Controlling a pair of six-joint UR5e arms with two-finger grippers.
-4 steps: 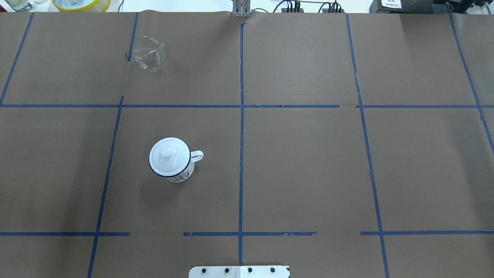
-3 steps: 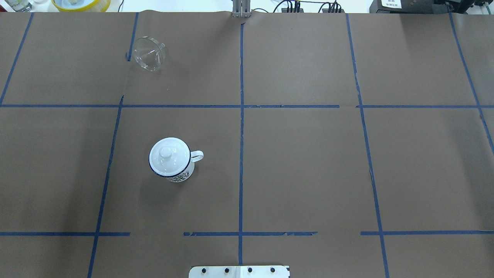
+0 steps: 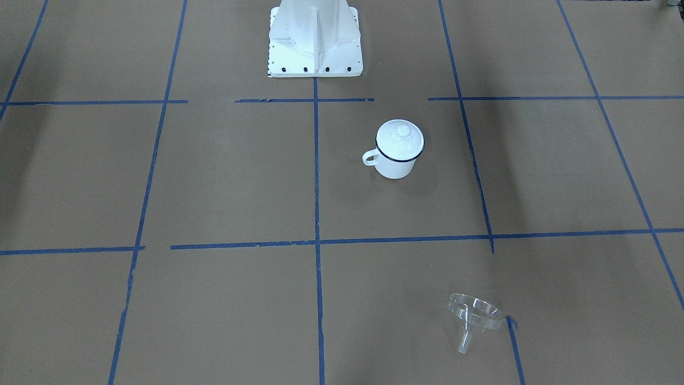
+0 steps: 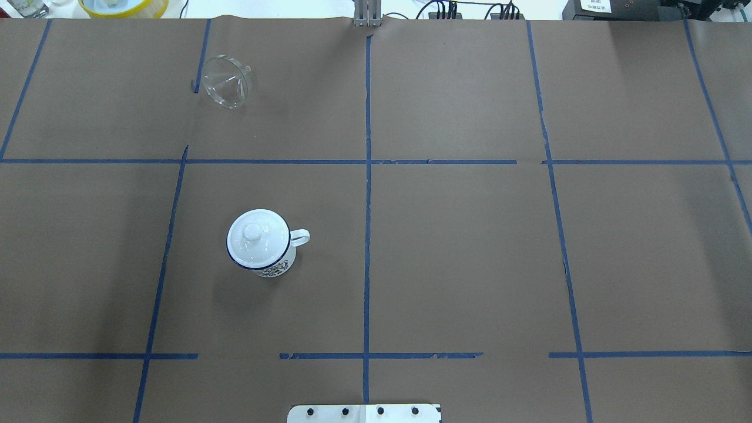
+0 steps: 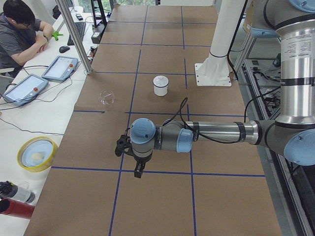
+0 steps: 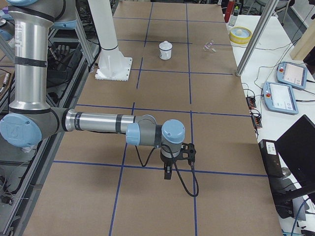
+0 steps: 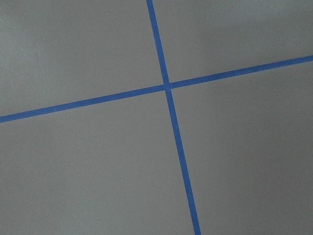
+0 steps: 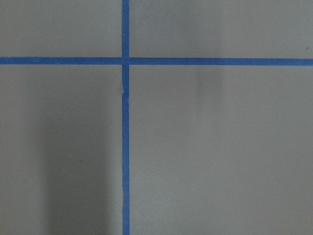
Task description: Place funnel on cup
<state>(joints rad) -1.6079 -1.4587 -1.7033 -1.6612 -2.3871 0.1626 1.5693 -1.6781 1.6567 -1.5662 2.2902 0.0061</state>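
Observation:
The cup [image 4: 274,265], a white enamel mug with a dark blue rim, stands left of the table's middle, handle to the right. A white knobbed lid [image 4: 257,238] sits on it. The cup [image 3: 395,167] and lid [image 3: 399,139] also show in the front view. The clear funnel [image 4: 226,82] lies tilted on its side near the far left; it also shows in the front view [image 3: 473,318]. My left gripper [image 5: 138,173] hangs over the table's left end, far from both. My right gripper [image 6: 168,174] hangs over the right end. I cannot tell whether either is open or shut.
Brown paper with a blue tape grid covers the table. The white robot base [image 3: 315,48] stands at the near edge. A yellow bowl [image 4: 123,6] lies beyond the far edge. A person [image 5: 19,29] sits at a side desk with tablets [image 5: 59,68].

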